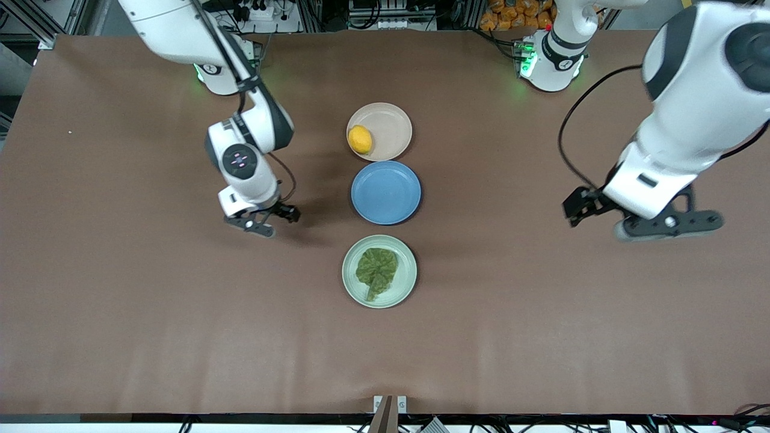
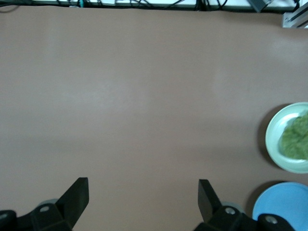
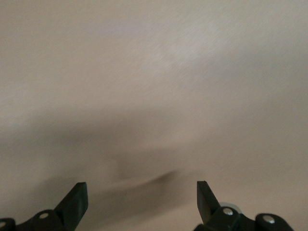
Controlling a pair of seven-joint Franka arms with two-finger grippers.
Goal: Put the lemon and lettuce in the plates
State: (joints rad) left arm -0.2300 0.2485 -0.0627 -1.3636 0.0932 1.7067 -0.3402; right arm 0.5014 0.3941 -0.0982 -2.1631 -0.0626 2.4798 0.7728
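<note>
The yellow lemon lies in the beige-pink plate, the plate nearest the robots' bases. The dark green lettuce lies flat in the mint green plate, the one nearest the front camera. My right gripper is open and empty, low over bare table beside the blue plate toward the right arm's end. My left gripper is open and empty, high over bare table toward the left arm's end. The left wrist view shows the open gripper, the green plate and the lettuce. The right wrist view shows the open gripper over bare table.
An empty blue plate sits between the two other plates; it also shows in the left wrist view. The three plates form a line down the middle of the brown table. Cables and equipment lie past the table's edge by the bases.
</note>
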